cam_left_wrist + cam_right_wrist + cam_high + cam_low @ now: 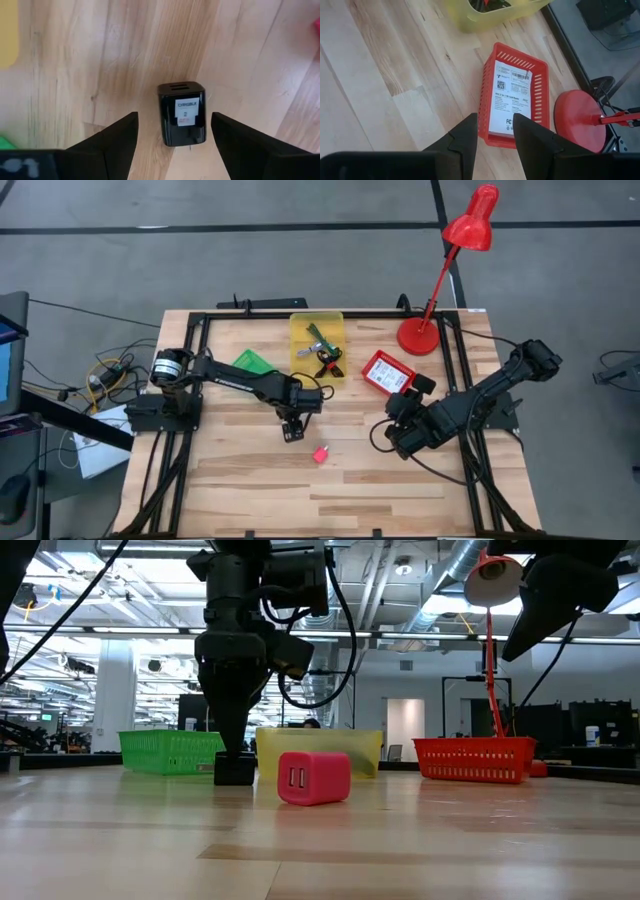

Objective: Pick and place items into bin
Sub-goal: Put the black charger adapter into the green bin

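A small black block [182, 120] with a white label lies flat on the wood; it also shows in the low view [235, 768] and the high view [292, 436]. My left gripper [173, 116] [292, 423] is open and points down over it, one finger on each side, with a gap on both sides. A red-pink block [314, 778] [320, 453] rests on the table just nearer than it. My right gripper [495, 120] [408, 392] is open and hangs beside the red basket [540, 100], which holds a white printed card packet [512, 97].
The yellow bin [317, 345] near the far edge holds green, grey-white and black bundled cables. A green basket [253, 363] sits left of it. The red desk lamp's base [418, 337] stands just beyond the red basket. Bare wood spreads toward the near edge [330, 500].
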{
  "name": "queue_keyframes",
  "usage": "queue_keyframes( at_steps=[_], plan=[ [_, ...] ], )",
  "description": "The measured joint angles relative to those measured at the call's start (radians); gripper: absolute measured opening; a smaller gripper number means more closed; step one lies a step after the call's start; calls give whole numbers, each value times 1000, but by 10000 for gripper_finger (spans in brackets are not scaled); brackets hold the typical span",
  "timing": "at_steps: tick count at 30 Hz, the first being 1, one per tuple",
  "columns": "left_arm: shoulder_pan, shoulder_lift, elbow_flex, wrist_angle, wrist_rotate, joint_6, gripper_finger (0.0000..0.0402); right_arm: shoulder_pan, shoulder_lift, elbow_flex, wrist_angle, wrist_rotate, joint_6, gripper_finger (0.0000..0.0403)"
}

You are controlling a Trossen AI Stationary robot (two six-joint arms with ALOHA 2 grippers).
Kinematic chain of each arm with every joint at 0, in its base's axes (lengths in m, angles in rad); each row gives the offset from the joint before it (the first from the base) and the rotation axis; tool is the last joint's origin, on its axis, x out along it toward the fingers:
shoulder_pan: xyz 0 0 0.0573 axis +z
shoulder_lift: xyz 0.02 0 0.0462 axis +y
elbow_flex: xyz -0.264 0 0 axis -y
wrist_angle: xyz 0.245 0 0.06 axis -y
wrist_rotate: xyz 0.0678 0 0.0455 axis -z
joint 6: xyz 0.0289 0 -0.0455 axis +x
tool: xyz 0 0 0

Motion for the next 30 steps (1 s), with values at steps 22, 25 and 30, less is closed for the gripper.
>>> queue_keyframes(
  at_steps=[22,25,30],
  plan=[
    [-3,81,0,21,84,6,243,0,0,0,4,0,-1,121],
    [-3,81,0,22,83,6,236,0,0,0,4,0,-1,121],
    [3,81,0,24,83,7,220,0,0,0,4,0,-1,121]
  ],
)
